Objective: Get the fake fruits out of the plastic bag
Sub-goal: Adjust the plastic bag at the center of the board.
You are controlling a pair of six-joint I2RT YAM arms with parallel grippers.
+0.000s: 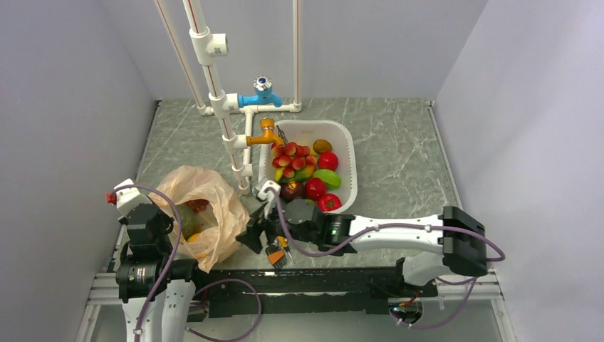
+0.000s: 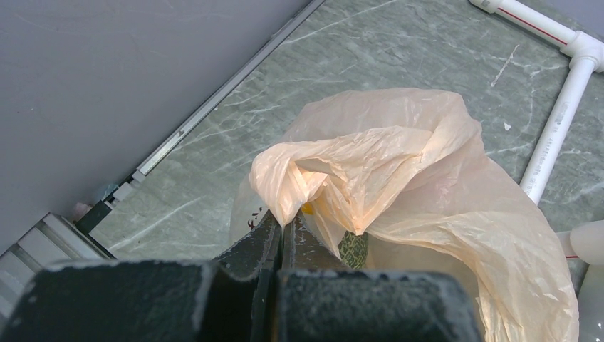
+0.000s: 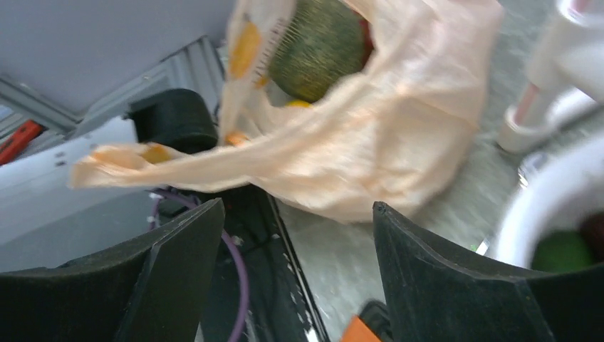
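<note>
The left arm is folded close above its base at the table's [image 1: 399,142] near left corner. The left gripper [image 2: 281,241] is pressed together on a fold of the plastic bag [image 1: 214,196], pinching its rim. The right arm reaches flat along the near edge from the right. The right gripper [image 1: 249,232] stands with its jaws wide apart just beside the bag's right flank, with nothing between them. The overhead view alone shows the red grapes [image 1: 290,155] lying in the white basin [image 1: 347,153] among other fruit. The right wrist view looks into the bag's mouth at the netted melon [image 3: 320,46]; the left wrist view shows only a sliver of it. Print beside the bag's orange patches is too blurred to read.
</note>
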